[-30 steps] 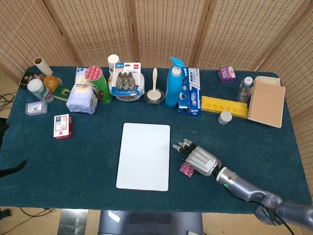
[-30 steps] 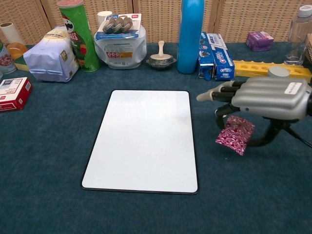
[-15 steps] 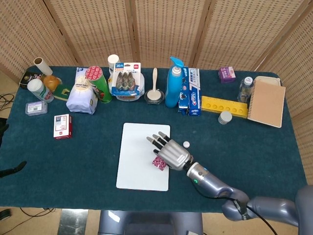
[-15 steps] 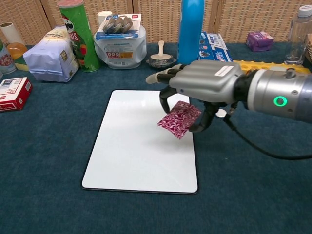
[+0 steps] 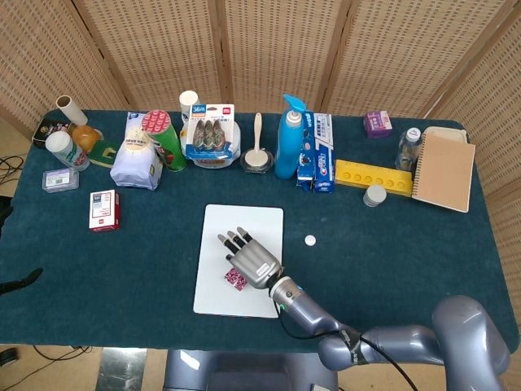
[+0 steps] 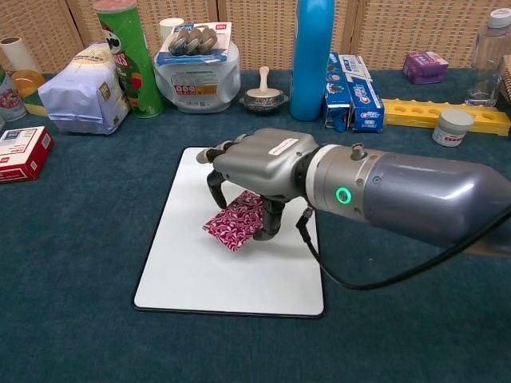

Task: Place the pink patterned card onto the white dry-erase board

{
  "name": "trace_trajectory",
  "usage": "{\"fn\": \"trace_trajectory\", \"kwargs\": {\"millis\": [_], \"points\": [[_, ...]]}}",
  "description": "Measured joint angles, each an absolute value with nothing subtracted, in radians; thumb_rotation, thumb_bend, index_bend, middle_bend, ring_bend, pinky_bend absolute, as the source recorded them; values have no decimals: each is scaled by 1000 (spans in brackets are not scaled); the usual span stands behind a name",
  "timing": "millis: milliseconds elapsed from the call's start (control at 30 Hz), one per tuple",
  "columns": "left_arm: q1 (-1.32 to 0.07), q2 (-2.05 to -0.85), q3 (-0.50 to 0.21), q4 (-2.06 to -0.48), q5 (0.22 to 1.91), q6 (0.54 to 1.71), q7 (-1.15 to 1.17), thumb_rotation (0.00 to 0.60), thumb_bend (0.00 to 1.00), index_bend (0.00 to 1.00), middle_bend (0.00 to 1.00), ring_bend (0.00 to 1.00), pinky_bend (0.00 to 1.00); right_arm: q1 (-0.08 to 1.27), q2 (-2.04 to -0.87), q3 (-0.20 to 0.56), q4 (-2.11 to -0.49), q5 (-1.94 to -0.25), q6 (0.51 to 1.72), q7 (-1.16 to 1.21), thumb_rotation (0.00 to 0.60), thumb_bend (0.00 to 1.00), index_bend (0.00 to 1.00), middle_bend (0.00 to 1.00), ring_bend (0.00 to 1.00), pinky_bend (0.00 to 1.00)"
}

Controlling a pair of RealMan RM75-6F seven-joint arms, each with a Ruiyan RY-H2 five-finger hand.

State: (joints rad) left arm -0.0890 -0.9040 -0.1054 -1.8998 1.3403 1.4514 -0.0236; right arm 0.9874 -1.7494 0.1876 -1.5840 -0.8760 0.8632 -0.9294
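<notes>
The right hand (image 6: 255, 163) is seen at the centre of the chest view, palm down over the white dry-erase board (image 6: 192, 263). The pink patterned card (image 6: 235, 224) is pinched between thumb and fingers beneath the palm. It is tilted, its lower left corner close to the board's face; whether it touches cannot be told. In the head view the card (image 5: 236, 278) shows over the lower middle of the board (image 5: 244, 224), just left of the hand (image 5: 252, 262).

Carriage to the board is judged done. What is left: the card laid flat, the grip released, the hand withdrawn. The left hand is seen only in part, at the far left edge of the head view.
</notes>
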Motion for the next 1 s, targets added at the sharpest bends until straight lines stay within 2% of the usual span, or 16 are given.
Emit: {"fn": "trace_trajectory", "kwargs": {"millis": [67,267,433,633,1000], "points": [[-89,-904,-105,-1900,1341,1451,-23,600,118,0,0,0,93,1000,-1758,189,-1579,-841,889,-958,600,217,57,0,0,0],[-87,-902,-103,-1898,1347,1454,-32,600,118,0,0,0,93,1020,-1728,194,-1602,-775,944,-989,600,199,58,0,0,0],[-86,-901,-103,-1896,1351,1456,-35,600,117,0,0,0,93,1005,-1640,182,-1646,-782,956,-950,600,199,110,0,0,0],[-83,-901,-101,-1901,1357,1462,-37,600,117,0,0,0,93,957,-1538,149,-1657,-801,960,-855,600,218,216,0,0,0],[-85,-905,-103,-1904,1348,1461,-24,600,117,0,0,0,93,898,-1516,105,-1517,-855,887,-647,600,299,305,4,0,0]]}}
